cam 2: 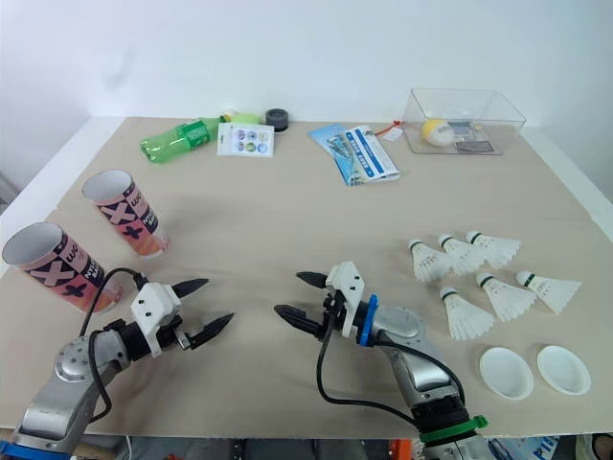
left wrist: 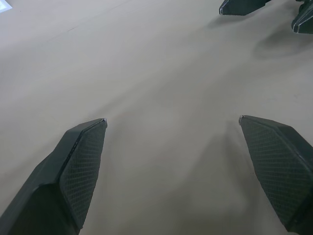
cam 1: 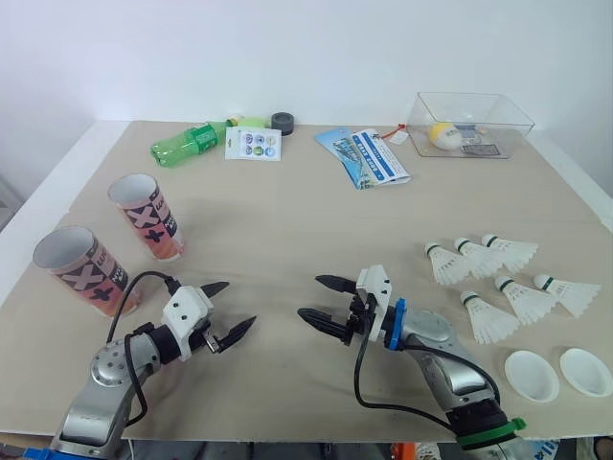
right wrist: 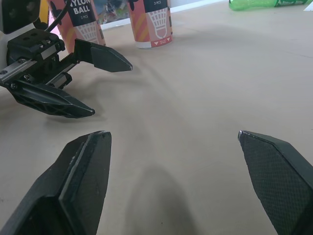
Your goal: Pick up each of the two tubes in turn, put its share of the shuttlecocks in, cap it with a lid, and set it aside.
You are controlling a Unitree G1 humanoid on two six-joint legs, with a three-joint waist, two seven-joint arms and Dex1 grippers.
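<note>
Two pink tubes stand open-topped at the table's left: one tube point(cam 1: 146, 217) farther back, the other tube point(cam 1: 81, 270) near the front-left edge. Several white shuttlecocks point(cam 1: 500, 280) lie in a cluster at the right. Two white lids point(cam 1: 532, 375) point(cam 1: 585, 371) rest at the front right. My left gripper point(cam 1: 227, 310) is open near the front, right of the nearer tube, holding nothing. My right gripper point(cam 1: 318, 300) is open at the front centre, pointing left toward the left gripper, also empty. The right wrist view shows both tubes point(right wrist: 150, 20) beyond the left gripper point(right wrist: 93, 85).
At the back lie a green bottle point(cam 1: 188, 143), a sticker card point(cam 1: 254, 144), a dark tape roll point(cam 1: 283, 122), leaflets point(cam 1: 364, 155) and a clear box point(cam 1: 471, 125) with a yellow ball. The table's left edge runs close to the tubes.
</note>
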